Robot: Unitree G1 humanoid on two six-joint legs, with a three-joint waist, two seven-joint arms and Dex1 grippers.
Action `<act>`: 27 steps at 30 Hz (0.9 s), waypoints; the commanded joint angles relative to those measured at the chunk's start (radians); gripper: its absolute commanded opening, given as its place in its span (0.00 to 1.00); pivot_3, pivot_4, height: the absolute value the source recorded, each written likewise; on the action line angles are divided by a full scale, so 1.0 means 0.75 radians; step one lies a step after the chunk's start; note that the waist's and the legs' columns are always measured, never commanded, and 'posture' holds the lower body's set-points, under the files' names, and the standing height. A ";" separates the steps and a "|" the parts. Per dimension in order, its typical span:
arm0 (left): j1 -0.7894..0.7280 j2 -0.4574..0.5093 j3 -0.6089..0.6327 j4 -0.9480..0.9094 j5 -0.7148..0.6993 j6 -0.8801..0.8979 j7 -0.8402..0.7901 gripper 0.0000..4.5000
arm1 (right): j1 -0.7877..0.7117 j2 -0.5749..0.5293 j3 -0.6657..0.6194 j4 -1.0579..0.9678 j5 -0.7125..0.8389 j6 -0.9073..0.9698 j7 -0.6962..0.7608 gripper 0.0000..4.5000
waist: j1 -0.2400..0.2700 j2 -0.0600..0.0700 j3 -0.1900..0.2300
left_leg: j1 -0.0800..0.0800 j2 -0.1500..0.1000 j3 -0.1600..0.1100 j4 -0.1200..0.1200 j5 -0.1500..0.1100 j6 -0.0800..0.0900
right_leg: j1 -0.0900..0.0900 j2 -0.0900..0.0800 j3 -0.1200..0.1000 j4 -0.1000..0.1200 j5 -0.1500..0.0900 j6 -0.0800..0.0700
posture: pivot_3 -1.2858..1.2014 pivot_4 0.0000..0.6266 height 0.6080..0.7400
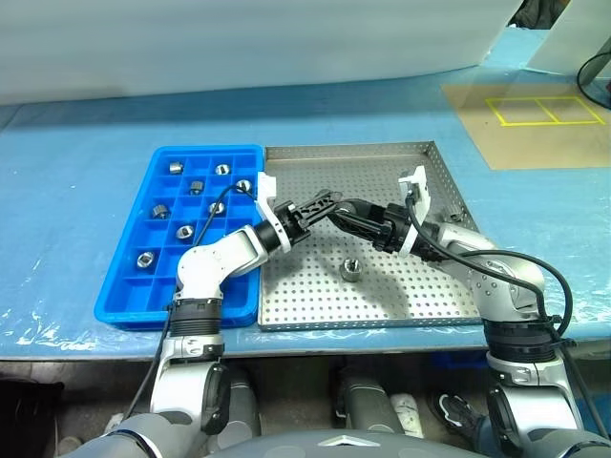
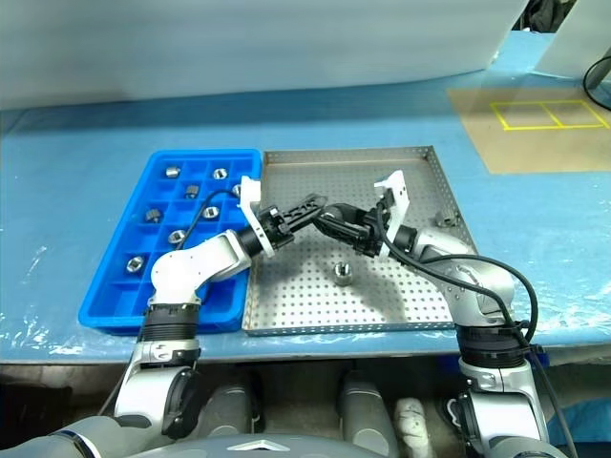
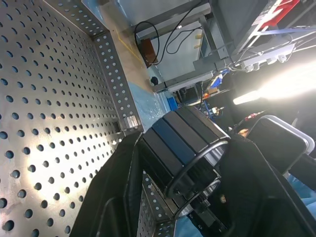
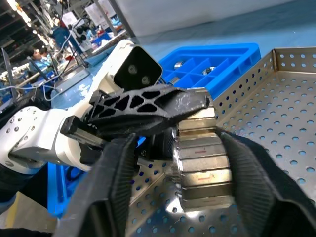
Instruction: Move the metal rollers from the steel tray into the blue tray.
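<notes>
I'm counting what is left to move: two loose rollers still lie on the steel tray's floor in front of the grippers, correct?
Not quite. The left eye view shows one loose roller on the steel tray floor in front of the grippers, not two. Another sits by the tray's right rim.

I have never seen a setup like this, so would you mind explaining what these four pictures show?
This is a two-armed humanoid robot. The two wide pictures come from cameras in its head, looking down over a table; the two close ones come from cameras on its wrists. On the table lie a steel tray and a blue tray, which holds several metal rollers. Two loose rollers sit on the steel tray. Above it the left gripper clamps a held roller, and the right gripper meets it there.
</notes>
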 commanded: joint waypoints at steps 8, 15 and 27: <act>-0.046 -0.030 0.042 -0.040 -0.050 -0.043 -0.019 0.42 | 0.006 -0.005 0.006 -0.052 -0.005 -0.033 0.009 0.27 | 0.000 0.000 0.000 | 0.000 0.000 0.000 0.000 0.000 0.000 | 0.000 0.000 0.000 0.000 0.000 0.000 | 0.42 0.24 1.00; -0.052 -0.024 0.087 -0.040 0.008 -0.173 0.019 0.42 | 0.011 -0.013 0.001 -0.037 -0.030 -0.066 0.003 0.27 | 0.000 0.000 0.000 | 0.000 0.000 0.000 0.000 0.000 0.000 | 0.000 0.000 0.000 0.000 0.000 0.000 | 0.42 0.24 1.00; -0.080 0.014 0.198 -0.178 0.059 -0.423 0.213 0.42 | -0.006 -0.038 0.010 0.053 -0.086 -0.162 0.028 0.27 | 0.001 0.000 0.000 | 0.000 0.000 0.000 0.000 0.000 0.000 | 0.000 0.000 0.000 0.000 0.000 0.000 | 0.44 0.24 1.00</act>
